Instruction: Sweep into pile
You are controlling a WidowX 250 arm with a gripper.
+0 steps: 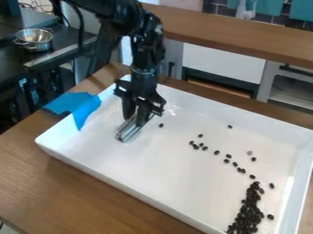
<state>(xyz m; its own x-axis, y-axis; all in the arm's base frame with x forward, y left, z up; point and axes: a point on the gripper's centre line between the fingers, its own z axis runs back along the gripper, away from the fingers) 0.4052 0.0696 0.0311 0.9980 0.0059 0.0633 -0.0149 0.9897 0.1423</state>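
The black gripper (pixel 137 119) hangs over the left part of the white tray (pixel 147 171), its fingers shut on a silvery metallic tool (pixel 127 130). The tool slants down to the left, low over the tray floor; whether it touches cannot be told. Dark beans (pixel 246 215) lie in a dense, elongated heap at the tray's lower right. Several loose beans (pixel 216 152) trail from that heap up and left toward the middle. One lone bean (pixel 161 125) lies just right of the gripper.
Raised walls surround the tray on the wooden table (pixel 79 192). Blue tape (pixel 78 107) covers part of its left rim. A steel pot (pixel 34 39) stands on the dark surface at upper left, and a wooden counter (pixel 245 36) runs behind.
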